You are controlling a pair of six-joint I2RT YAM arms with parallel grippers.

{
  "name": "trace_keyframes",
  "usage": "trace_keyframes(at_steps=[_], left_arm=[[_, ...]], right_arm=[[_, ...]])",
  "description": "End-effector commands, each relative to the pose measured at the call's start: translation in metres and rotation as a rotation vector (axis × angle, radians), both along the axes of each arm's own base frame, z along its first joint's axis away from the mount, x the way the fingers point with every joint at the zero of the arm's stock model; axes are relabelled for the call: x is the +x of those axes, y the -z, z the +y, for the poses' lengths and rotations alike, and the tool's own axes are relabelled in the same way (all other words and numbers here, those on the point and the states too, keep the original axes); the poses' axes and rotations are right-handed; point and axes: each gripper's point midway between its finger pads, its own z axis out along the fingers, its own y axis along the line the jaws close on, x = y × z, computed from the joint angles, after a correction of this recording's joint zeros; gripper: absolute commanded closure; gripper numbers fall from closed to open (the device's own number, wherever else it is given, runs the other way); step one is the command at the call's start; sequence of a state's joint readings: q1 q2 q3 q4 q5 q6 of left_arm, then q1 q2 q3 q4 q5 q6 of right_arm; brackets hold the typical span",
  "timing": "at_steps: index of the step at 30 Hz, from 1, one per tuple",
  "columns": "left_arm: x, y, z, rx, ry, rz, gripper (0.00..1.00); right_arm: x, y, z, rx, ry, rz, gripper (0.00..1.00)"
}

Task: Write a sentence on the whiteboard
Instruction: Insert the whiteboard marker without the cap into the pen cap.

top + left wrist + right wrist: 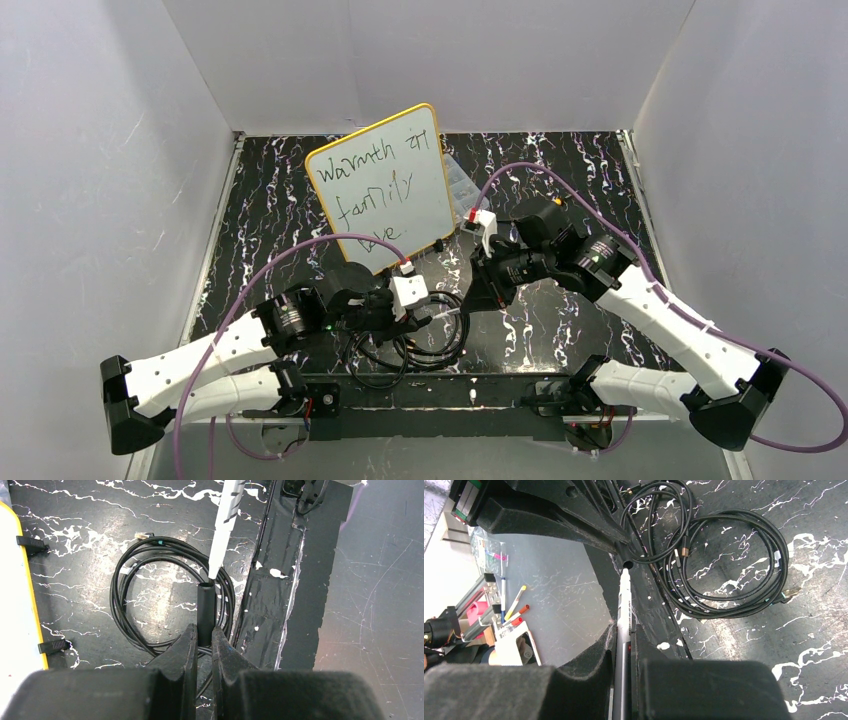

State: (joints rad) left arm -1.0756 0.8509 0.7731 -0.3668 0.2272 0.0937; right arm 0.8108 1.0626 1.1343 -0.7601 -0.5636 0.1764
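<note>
Yellow-orange-framed whiteboard (425, 205): stands at the far middle of the table (590, 150), face turned toward the arms, small black feet on the dark marbled top
Sentence (372, 207): black marker ink in three lines on the board, reading roughly "Warmth of family love"; the phrase looks complete
Left gripper (204, 630): jaws drawn narrow on the black cap (205, 607), pinched low on its body, open mouth pointing away from the wrist
Right gripper (624, 627): jaws pinched on the barrel of the marker (625, 597), tip leading
Marker and cap: the tip sits at the cap's mouth, above the coiled black cable (125, 595); whether it has entered cannot be told
Step in hand: probably recapping, the writing itself appearing done
Board handling: likely light and stiff with a slick face; the ink would smear at a touch, so the sound hold is the outer edge, clear of the written lines, and a push high up could tip it
Marker handling: light, rigid and smooth-barrelled, apt to pivot between two fingers; a hold partway along the barrel, as here, keeps the tip steerable
Cap handling: small, stiff and light; gripped away from the mouth it leaves the opening free, though a skewed push could lever it out of the pinch
</note>
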Motion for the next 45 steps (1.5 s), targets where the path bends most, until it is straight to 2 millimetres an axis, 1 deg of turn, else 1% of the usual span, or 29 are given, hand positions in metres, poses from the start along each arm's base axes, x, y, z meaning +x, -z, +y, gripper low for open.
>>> trace_keyframes(at_steps=[1,10,16,23,29,33,40,45], left_arm=[[-0.004,-0.003,0.001,-0.013,0.02,0.003,1.0],[-0.008,-0.008,0.0,-0.036,0.036,0.005,1.0],[-0.014,-0.013,-0.002,-0.064,0.067,0.013,1.0],[-0.017,-0.021,-0.004,-0.1,0.083,0.011,1.0],[-0.01,-0.029,-0.008,-0.135,0.037,0.001,1.0],[-0.003,-0.036,-0.014,-0.167,-0.001,-0.001,1.0],[0.006,-0.055,-0.024,-0.244,-0.018,-0.043,1.0],[0.009,-0.069,-0.036,-0.281,0.003,-0.057,1.0]], right_arm=[[-0.001,-0.008,0.006,0.044,-0.039,-0.018,0.99],[-0.006,-0.005,0.008,0.058,-0.075,0.004,0.99],[-0.011,0.006,0.011,0.05,-0.117,0.054,0.99],[-0.015,0.007,0.018,0.08,-0.163,0.085,0.99],[-0.014,0.003,0.026,0.121,-0.176,0.09,0.99],[-0.013,0.007,0.028,0.122,-0.178,0.106,0.99],[-0.015,0.009,0.03,0.138,-0.185,0.119,0.99],[-0.016,0.015,0.029,0.129,-0.188,0.136,0.99]])
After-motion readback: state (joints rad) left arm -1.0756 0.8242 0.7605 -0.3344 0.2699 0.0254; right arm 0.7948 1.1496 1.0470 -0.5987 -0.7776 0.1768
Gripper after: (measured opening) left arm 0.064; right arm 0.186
